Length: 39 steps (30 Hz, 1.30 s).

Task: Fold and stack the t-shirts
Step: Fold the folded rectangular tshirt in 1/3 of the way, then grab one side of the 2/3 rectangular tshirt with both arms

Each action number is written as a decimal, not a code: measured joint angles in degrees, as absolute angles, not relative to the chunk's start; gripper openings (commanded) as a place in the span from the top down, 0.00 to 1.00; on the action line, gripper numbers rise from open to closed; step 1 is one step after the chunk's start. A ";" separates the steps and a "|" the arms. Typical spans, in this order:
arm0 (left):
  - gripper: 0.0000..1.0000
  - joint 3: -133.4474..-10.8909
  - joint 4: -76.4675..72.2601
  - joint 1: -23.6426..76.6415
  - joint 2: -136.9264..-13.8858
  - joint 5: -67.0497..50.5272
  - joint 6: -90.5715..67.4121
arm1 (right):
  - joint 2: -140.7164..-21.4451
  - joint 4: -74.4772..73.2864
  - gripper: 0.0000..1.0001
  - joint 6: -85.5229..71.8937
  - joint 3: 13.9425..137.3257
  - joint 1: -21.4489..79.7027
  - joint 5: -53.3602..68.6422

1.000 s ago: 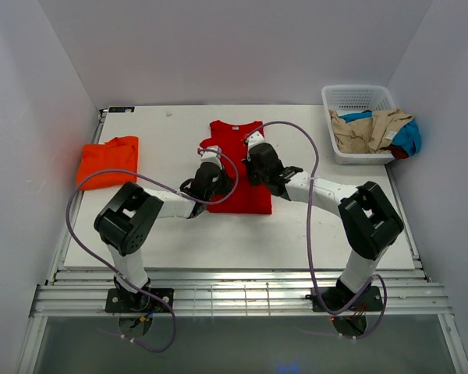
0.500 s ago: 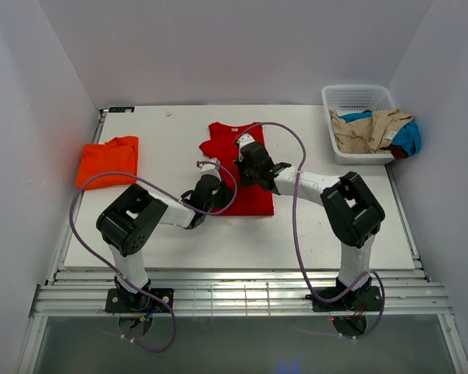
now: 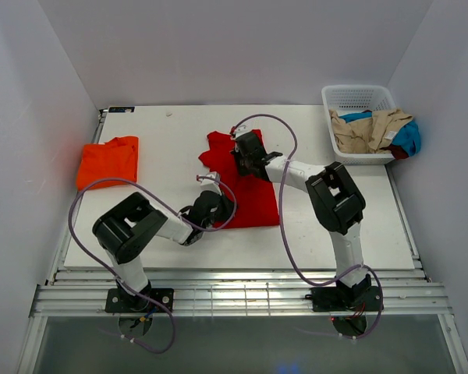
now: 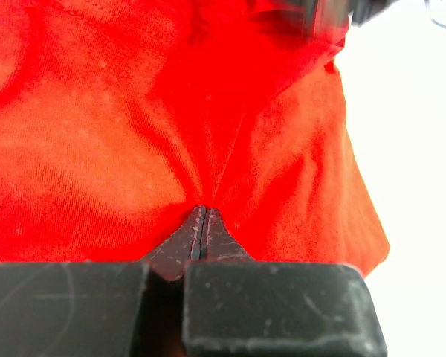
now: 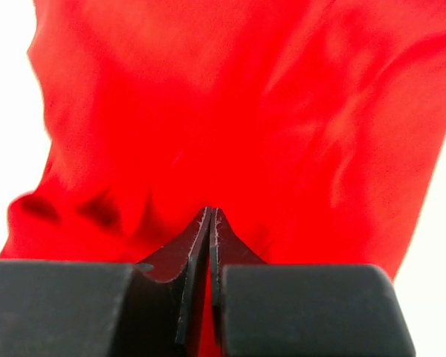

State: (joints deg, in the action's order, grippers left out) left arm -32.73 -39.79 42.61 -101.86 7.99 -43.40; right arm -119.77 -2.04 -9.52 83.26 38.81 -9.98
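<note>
A red t-shirt (image 3: 253, 187) lies partly folded and skewed in the middle of the white table. My left gripper (image 3: 221, 205) is shut on its near-left edge; the left wrist view shows the closed tips (image 4: 201, 213) pinching the red cloth (image 4: 134, 126), with creases radiating from them. My right gripper (image 3: 239, 153) is shut on the shirt's far part; the right wrist view shows the closed tips (image 5: 210, 213) with the red cloth (image 5: 245, 111) pinched between them. A folded orange t-shirt (image 3: 108, 160) lies at the left of the table.
A white basket (image 3: 357, 97) at the back right holds a tan garment (image 3: 370, 128) and a blue one (image 3: 409, 139). White walls stand close on the left, back and right. The table's front edge (image 3: 234, 267) runs just before the arm bases.
The left gripper has pulled toward the near edge and the right gripper has moved farther back and left. The red shirt between them has stretched and skewed.
</note>
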 measured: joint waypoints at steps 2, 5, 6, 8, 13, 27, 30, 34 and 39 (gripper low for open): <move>1.00 -30.65 -40.62 43.86 -100.55 8.21 -44.12 | -119.81 -3.05 0.92 -8.80 84.73 38.50 -11.05; 1.00 -27.73 -41.15 45.43 -98.37 8.51 -45.01 | -118.83 -3.60 0.91 -8.19 85.32 37.98 -12.73; 1.00 -26.81 -41.36 45.91 -97.69 8.67 -45.28 | -117.86 -3.84 0.88 -8.08 84.71 37.93 -13.26; 1.00 -25.43 -41.47 46.76 -96.57 9.15 -45.56 | -114.26 -4.71 0.76 -7.92 82.32 37.91 -14.04; 1.00 -23.00 -40.56 49.58 -93.56 11.70 -44.80 | -98.06 -6.96 0.49 -9.06 71.85 38.57 -15.77; 0.37 -28.01 -16.51 58.54 -67.29 27.83 -34.11 | -76.97 -14.81 0.34 -28.40 39.07 57.43 -24.29; 0.37 -27.33 -11.14 58.63 -64.01 30.00 -36.80 | -74.41 -16.10 0.34 -32.77 35.48 59.24 -25.67; 0.37 -19.88 -6.07 58.74 -61.80 29.87 -41.60 | -71.81 -16.21 0.34 -36.77 33.04 60.29 -27.14; 0.37 -13.67 -2.44 58.83 -59.29 29.08 -45.91 | -70.54 -15.88 0.34 -39.16 30.83 60.51 -28.40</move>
State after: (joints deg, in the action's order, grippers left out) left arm -13.67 -2.44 58.83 -59.29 29.08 -45.91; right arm -70.54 -15.88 -39.16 30.83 60.51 -28.40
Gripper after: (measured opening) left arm 0.625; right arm 0.659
